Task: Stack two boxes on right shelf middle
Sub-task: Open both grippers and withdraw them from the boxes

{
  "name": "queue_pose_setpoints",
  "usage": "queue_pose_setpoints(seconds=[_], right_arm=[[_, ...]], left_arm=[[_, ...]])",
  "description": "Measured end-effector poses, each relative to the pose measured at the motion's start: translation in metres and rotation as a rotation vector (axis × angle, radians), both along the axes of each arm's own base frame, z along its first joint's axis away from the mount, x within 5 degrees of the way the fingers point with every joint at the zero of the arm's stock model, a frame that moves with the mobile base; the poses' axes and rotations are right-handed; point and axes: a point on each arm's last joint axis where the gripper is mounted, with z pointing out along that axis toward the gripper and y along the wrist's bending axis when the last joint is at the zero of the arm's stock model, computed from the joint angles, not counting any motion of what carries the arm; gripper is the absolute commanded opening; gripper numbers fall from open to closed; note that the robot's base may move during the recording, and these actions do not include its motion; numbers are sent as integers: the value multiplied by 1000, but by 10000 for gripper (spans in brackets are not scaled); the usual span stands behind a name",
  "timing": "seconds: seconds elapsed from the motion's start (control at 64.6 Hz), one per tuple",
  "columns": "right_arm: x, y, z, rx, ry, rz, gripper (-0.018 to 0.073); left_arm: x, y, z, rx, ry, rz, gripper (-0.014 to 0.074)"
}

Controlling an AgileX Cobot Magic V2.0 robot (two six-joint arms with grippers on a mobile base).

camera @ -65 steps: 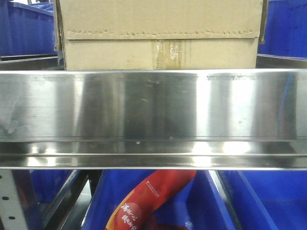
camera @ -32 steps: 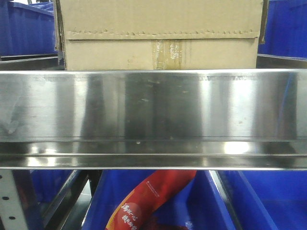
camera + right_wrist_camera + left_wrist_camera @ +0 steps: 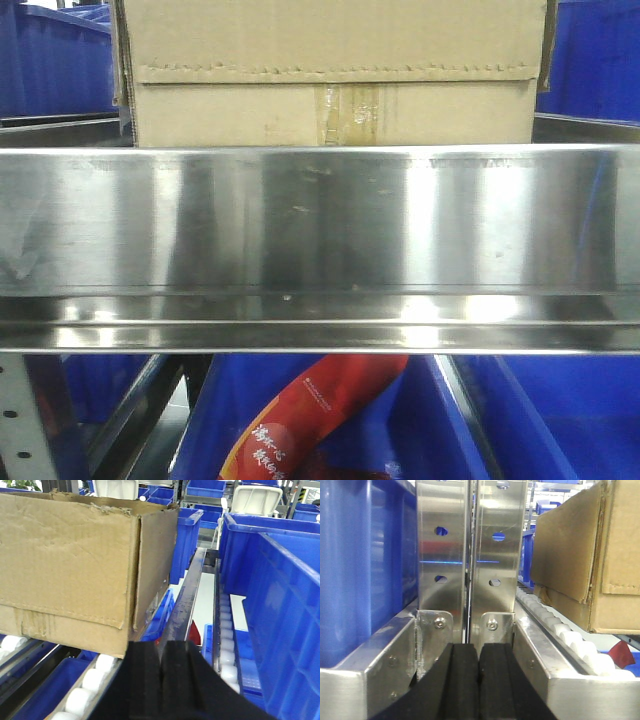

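A plain brown carton (image 3: pixel 335 70) with a serrated tape edge and a taped centre seam sits on the steel shelf level, behind its wide reflective front rail (image 3: pixel 320 235). I see only this one carton. In the left wrist view it (image 3: pixel 570 555) stands to the right on white roller tracks (image 3: pixel 560 630). My left gripper (image 3: pixel 479 646) is shut and empty, facing two steel uprights (image 3: pixel 470 555) left of the carton. In the right wrist view the carton (image 3: pixel 75 565) is to the left. My right gripper (image 3: pixel 162 645) is shut and empty beside its right corner.
Blue plastic bins flank the carton on the left (image 3: pixel 355 570) and right (image 3: pixel 280 590). Below the rail, a blue bin (image 3: pixel 450 420) holds a red packet (image 3: pixel 310 415). White rollers (image 3: pixel 95 680) run under the carton, and a steel divider rail (image 3: pixel 187 600) lies ahead of the right gripper.
Only the reflections on the steel front rail shift slightly. The carton stays where it was.
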Motion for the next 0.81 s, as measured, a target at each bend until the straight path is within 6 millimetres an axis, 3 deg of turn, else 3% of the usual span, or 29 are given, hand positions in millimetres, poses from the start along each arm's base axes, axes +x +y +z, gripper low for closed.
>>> queue_pose_setpoints(seconds=[0.139,0.263,0.65,0.805], right_arm=[[-10,-7,-6,-3,-36,-62,-162],[-23,-14,-23,10,-56,-135,-162],[-35,-21,-118,28,-137,-215,-162],[-34,-21,-129,31,-116,-216,-162]], left_arm=[[0,0,0,0,-2,0,-111],[0,0,0,0,-2,0,-111],[0,0,0,0,-2,0,-111],[0,0,0,0,-4,0,-111]])
